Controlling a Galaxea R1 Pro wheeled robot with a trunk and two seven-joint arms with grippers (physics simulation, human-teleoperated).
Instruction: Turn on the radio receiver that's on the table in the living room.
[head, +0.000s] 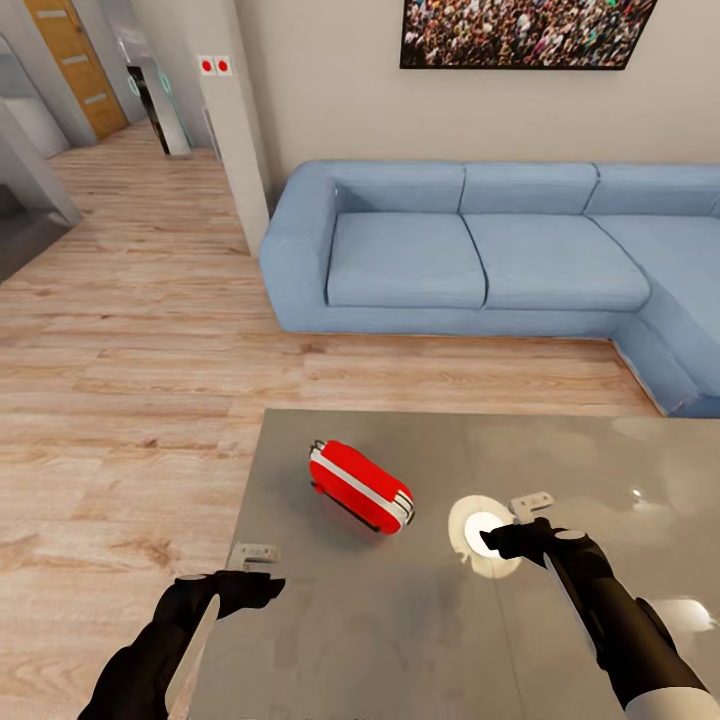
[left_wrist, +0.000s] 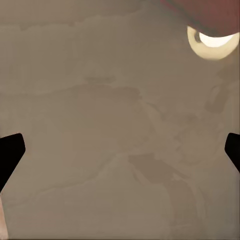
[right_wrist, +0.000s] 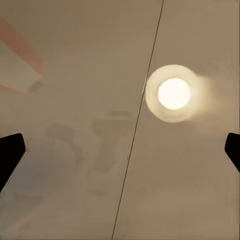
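1. Approach step, by the look of it: base parked at the table (head: 600, 460), arms raised over its glossy top, nothing touched yet.
2. Radio receiver (head: 360, 486) lying on its side near the table's far left corner, red shell up, white trim band running along its length, black handle tucked under the near edge; dial and switch face not visible from the head view.
3. Left gripper (head: 255, 588) hovering over the table's left edge, nearer the robot than the radio and well apart from it; fingers (left_wrist: 10, 150) spread wide at both margins of the left wrist view, holding nothing.
4. Right gripper (head: 505, 540) just beside a bright lamp reflection (head: 482, 527) on the tabletop, off to the radio's right and apart from it; fingers (right_wrist: 11, 150) likewise spread wide, empty.
5. Blurred red edge of the radio (left_wrist: 210, 12) caught in the left wrist view, above the same glare.
6. Next move, as a judgement: bring one gripper across to the radio and press its switch; with the control face hidden, probably calls for a fresh angle or a nudge first.
7. Containers: none seen on the table, so nothing to report inside any.
8. Blue sofa (head: 480, 250) beyond the table, across a strip of wood floor.
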